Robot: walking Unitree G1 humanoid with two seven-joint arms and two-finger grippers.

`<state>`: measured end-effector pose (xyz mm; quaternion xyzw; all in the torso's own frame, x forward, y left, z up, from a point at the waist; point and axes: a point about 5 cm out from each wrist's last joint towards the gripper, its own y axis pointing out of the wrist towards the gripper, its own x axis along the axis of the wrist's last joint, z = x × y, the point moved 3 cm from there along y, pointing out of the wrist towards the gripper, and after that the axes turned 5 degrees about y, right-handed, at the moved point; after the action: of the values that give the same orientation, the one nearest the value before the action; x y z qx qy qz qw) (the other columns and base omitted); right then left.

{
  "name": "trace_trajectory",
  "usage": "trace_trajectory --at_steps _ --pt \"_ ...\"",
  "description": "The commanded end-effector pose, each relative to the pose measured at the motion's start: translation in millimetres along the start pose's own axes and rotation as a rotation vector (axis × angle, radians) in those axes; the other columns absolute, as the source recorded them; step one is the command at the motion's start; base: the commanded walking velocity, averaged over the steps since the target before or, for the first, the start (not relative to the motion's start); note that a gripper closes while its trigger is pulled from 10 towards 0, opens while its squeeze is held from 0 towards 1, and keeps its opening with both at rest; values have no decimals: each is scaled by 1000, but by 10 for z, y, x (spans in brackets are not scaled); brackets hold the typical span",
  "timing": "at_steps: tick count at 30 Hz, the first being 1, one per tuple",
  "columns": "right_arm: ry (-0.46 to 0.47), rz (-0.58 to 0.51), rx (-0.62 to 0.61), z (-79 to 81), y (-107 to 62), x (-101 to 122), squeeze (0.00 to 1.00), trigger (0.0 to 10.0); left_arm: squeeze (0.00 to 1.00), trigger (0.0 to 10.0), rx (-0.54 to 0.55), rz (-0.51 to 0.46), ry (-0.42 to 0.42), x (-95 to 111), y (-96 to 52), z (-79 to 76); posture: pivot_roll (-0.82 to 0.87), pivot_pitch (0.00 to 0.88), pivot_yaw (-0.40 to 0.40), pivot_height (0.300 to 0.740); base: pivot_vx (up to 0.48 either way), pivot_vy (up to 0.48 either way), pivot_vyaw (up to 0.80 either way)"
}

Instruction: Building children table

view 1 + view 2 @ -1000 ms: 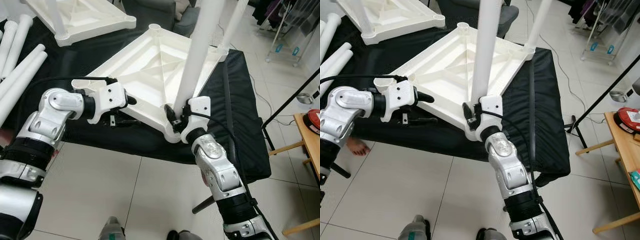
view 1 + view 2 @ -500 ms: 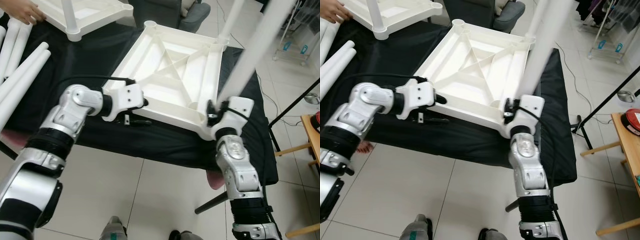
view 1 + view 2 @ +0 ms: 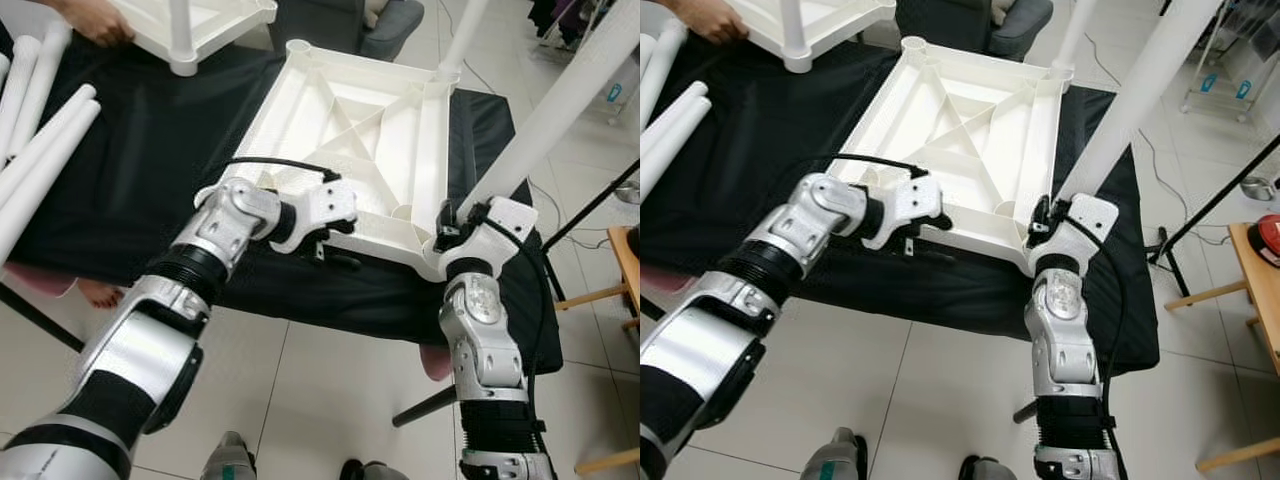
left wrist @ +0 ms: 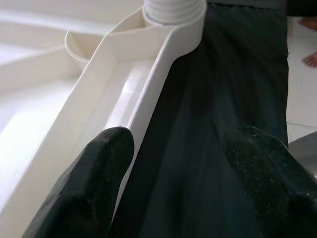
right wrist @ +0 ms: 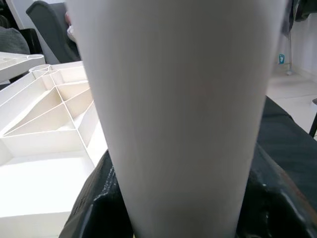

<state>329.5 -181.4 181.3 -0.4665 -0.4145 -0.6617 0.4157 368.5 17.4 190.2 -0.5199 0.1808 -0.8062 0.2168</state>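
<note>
Black-draped table (image 3: 130,170): one upturned white tabletop (image 3: 350,150) lying ribbed; right gripper (image 3: 447,222) clenching one leg (image 3: 560,110) at its near corner; left gripper (image 4: 173,163) straddling its edge, unclenched.

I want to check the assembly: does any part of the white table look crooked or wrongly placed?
No. The white leg held by the right gripper at the near corner of the upturned tabletop stands about upright. The far-corner leg also stands upright. The left gripper straddles the near edge.
</note>
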Motion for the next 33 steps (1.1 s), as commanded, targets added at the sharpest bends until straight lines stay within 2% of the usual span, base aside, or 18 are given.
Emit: trace_trajectory --at_steps 1,2,6,12,14,16,18,20,24,26,27,29,30,33 --pt "1 144 -117 -291 -96 -358 0 0 0 10000 428 57 -51 -76 -17 325 160 167 6 740 0 0 0" --pt "0 135 -108 -278 -116 -356 0 0 0 10000 453 55 -90 -66 31 346 158 168 8 740 0 0 0" --pt "-5 137 -119 -293 -150 -373 0 0 0 10000 531 18 -150 38 89 437 154 170 9 740 0 0 0" --pt "-3 135 -127 -302 -156 -369 0 0 0 10000 595 -25 -168 158 83 535 151 175 13 740 0 0 0" --pt "1 133 -117 -285 -161 -376 0 0 0 10000 604 -37 -128 237 98 560 151 178 13 740 0 0 0" --pt "12 133 -109 -264 -166 -385 0 0 0 10000 575 -12 -53 262 153 526 153 180 14 740 0 0 0" --pt "16 132 -105 -246 -166 -385 0 0 0 10000 547 23 -15 232 210 479 152 183 15 740 0 0 0" --pt "25 132 -102 -227 -158 -377 0 0 0 10000 539 59 1 180 256 440 148 188 17 740 0 0 0" --pt "27 130 -100 -213 -153 -364 0 0 0 10000 513 66 -16 147 305 398 145 190 18 740 0 0 0" --pt "27 129 -101 -218 -151 -357 0 0 0 10000 421 -1 -100 177 349 327 136 193 23 740 0 0 0" --pt "27 129 -101 -218 -151 -357 0 0 0 10000 421 -1 -100 177 349 327 136 193 23 740 0 0 0" --pt "25 127 -104 -230 -154 -348 0 0 0 10000 311 -108 -154 264 333 270 130 195 28 740 0 0 0" --pt "24 126 -105 -235 -156 -344 0 0 0 10000 270 -150 -151 308 294 260 130 195 31 740 0 0 0" --pt "24 125 -106 -242 -158 -342 0 0 0 10000 232 -176 -137 338 251 250 130 195 31 740 0 0 0"
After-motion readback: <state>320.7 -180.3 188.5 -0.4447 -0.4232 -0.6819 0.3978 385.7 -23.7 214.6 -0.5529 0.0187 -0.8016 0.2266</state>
